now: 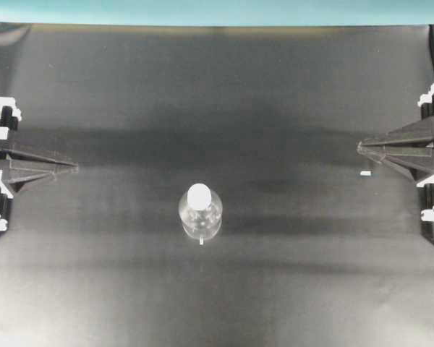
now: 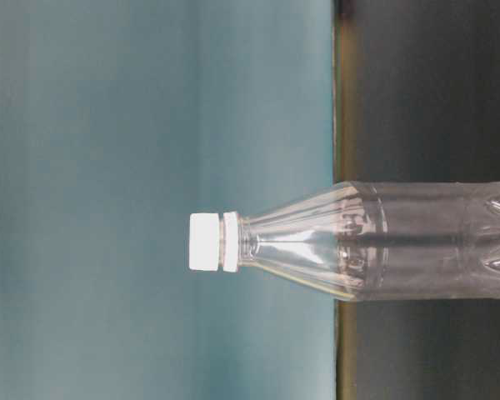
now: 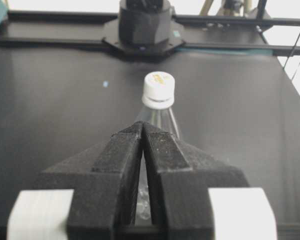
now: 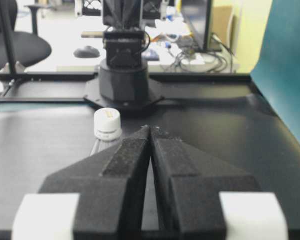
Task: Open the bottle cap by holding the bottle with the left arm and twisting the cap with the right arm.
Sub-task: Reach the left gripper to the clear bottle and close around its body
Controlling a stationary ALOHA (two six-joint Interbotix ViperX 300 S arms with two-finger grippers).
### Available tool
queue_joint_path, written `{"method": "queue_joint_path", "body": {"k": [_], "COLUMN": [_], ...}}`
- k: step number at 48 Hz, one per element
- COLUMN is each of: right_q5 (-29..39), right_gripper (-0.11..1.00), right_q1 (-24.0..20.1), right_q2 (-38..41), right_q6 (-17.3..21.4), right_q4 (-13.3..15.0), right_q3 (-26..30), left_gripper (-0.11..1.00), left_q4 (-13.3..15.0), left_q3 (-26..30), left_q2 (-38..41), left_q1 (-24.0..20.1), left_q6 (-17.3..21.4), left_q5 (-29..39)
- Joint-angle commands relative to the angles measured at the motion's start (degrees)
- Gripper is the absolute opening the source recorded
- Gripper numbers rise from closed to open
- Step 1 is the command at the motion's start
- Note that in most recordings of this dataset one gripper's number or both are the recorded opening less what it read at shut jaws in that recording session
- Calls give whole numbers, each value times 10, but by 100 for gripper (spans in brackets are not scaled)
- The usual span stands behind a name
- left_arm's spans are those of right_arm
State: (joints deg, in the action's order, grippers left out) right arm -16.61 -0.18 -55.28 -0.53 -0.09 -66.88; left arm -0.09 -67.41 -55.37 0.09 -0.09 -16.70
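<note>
A small clear bottle (image 1: 200, 214) stands upright at the middle of the black table, its white bottle cap (image 1: 200, 194) screwed on. The table-level view, turned on its side, shows the bottle (image 2: 383, 242) and its cap (image 2: 205, 242) close up. At the far left edge my left gripper (image 1: 75, 166) is shut and empty, its tips pointing toward the bottle from well away. The left wrist view shows the shut tips (image 3: 142, 125) with the cap (image 3: 158, 89) beyond them. At the far right my right gripper (image 1: 359, 147) is also shut and empty. The cap (image 4: 107, 123) shows left of its tips (image 4: 151, 129).
A small white tape mark (image 1: 365, 174) lies on the black table (image 1: 275, 289) near the right gripper, and another (image 1: 201, 242) just in front of the bottle. A teal backdrop (image 1: 217, 11) runs along the far edge. The opposite arm's base (image 3: 144, 25) stands beyond the bottle.
</note>
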Motion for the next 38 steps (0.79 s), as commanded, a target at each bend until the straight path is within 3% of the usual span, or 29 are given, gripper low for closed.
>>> {"method": "queue_joint_path", "body": {"k": [1,5,13,23,26,35,38], "right_q5": [-4,1,20,45,49,52,52], "right_gripper": [3,1,-2,-2,-2,-2,-2], "right_q1": [11,16,20,21,21,21,21], "right_q2": [7,11,20,22,22,17,14], "right_q6": [7,8,8,9,10,11,11], "right_q4": [-2,-12,-15,-17,-17,-17,-20], "right_q3": [4,11,23,22,22,23,22], "left_gripper": [14,9,9,16,28,84,95], "left_q4": [-25,-25,-25,-25,-25,-25,-25], "left_q3": [54,86,142,187,200,222,224], "left_q2": [33,69,158,251,273,336,355], "left_q1": [-4,-4,-4,-3,0,6,7], "left_q6": [3,11,21,23,22,-5,-25], "left_q5": [-8,-9,-31,-93,-95,-105,-113]}}
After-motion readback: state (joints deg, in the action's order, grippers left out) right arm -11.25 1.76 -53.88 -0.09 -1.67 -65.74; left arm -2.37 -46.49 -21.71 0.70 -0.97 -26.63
